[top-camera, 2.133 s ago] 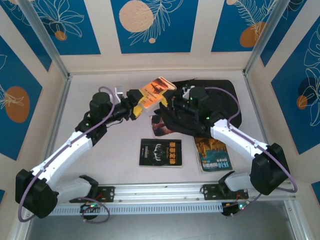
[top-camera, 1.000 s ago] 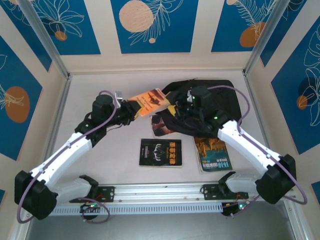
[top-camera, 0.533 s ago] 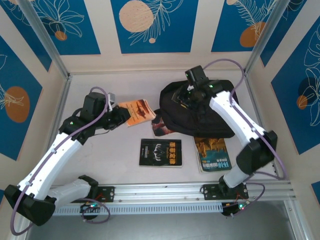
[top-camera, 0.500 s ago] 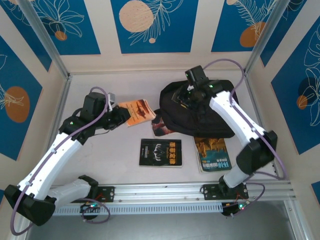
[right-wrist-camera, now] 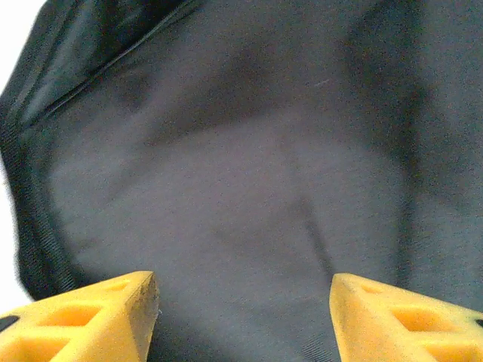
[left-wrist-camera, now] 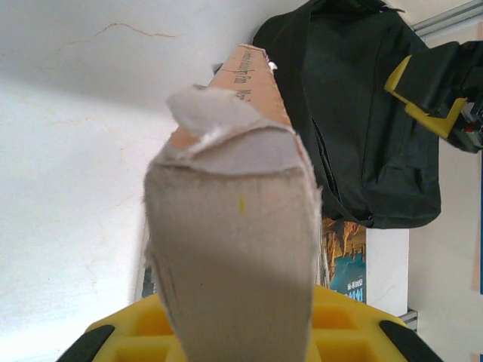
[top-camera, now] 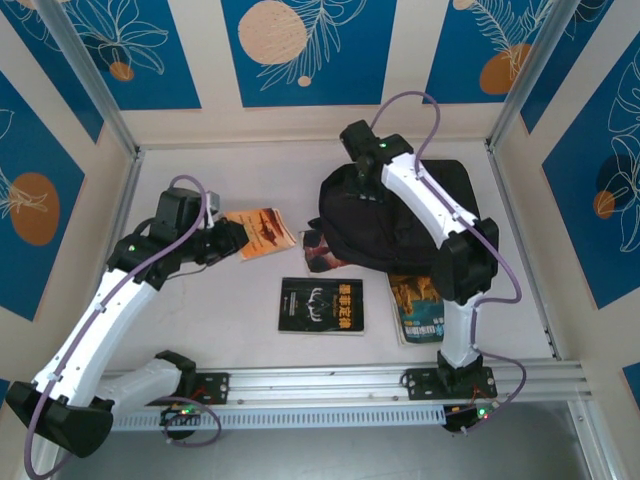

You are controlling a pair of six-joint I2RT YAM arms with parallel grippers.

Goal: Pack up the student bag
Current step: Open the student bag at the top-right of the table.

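Bag (right-wrist-camera: 241, 166) just ahead of spread right jaws, book (left-wrist-camera: 234, 226) in left jaws

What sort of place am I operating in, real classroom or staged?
Likely a staged robot test booth: blue wall panels enclose a white table, an aluminium mounting rail runs along its near edge, and the student bag lies among books.

Bright, even light; close student bag (right-wrist-camera: 241, 151) softly blurred
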